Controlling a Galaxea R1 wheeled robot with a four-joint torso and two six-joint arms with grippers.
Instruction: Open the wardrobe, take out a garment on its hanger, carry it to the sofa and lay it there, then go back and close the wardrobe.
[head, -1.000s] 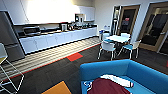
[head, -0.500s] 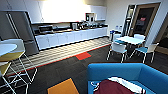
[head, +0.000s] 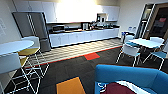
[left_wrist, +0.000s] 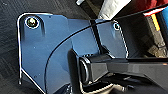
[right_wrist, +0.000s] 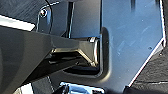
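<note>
Head view: I am looking across a kitchen-lounge room. The blue sofa is sitting at about 5 o'clock, right under the camera, and the maroon garment with its white sleeve is lying on the seat, up against the inside of the sofa back. A steel fridge is standing at 10 o'clock, and a long white kitchen bench is running from 11 to 1 o'clock beneath white wall cupboards. A white table with blue-seated white chairs is standing at 3 o'clock. A round high table with yellow-seated stools is occupying 8 to 9 o'clock. Orange and red carpet squares are breaking up the dark floor.

Left wrist view: I am seeing the robot's own dark plate over dark carpet; a strip of white and maroon cloth is showing past the plate's far edge. I cannot tell the left hand's state.

Right wrist view: I am seeing plate and bar over dark carpet. I cannot tell the right hand's state.
</note>
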